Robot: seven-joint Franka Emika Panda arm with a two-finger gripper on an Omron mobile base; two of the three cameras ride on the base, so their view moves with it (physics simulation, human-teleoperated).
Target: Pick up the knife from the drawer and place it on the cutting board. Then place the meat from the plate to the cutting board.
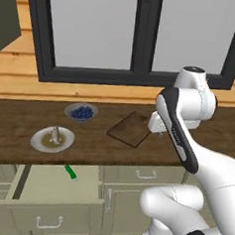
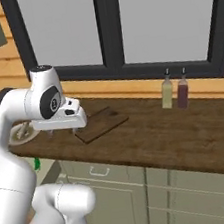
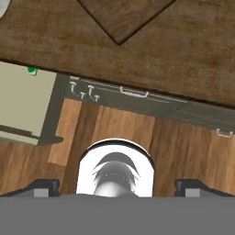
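The knife (image 1: 70, 172) lies in the open drawer (image 1: 50, 184) near its back, its green handle showing. Its handle tip (image 3: 31, 70) peeks out from under the counter edge in the hand view, over the drawer's pale inside (image 3: 23, 98). On the counter the dark cutting board (image 1: 131, 129) sits bare. Left of it, the white plate (image 1: 44, 143) carries the small pale meat (image 1: 55, 134). My gripper (image 1: 158, 134) hangs open in front of the counter, above the floor, with nothing between its fingers. From the right, the gripper (image 2: 62, 133) is higher than the board (image 2: 101, 124).
A grey bowl of blue berries (image 1: 81, 112) stands behind the plate. Two bottles (image 2: 174, 92) stand at the back right under the window. Closed cabinet drawers (image 2: 107, 172) run below the counter. The wooden floor (image 3: 119, 124) shows under the hand.
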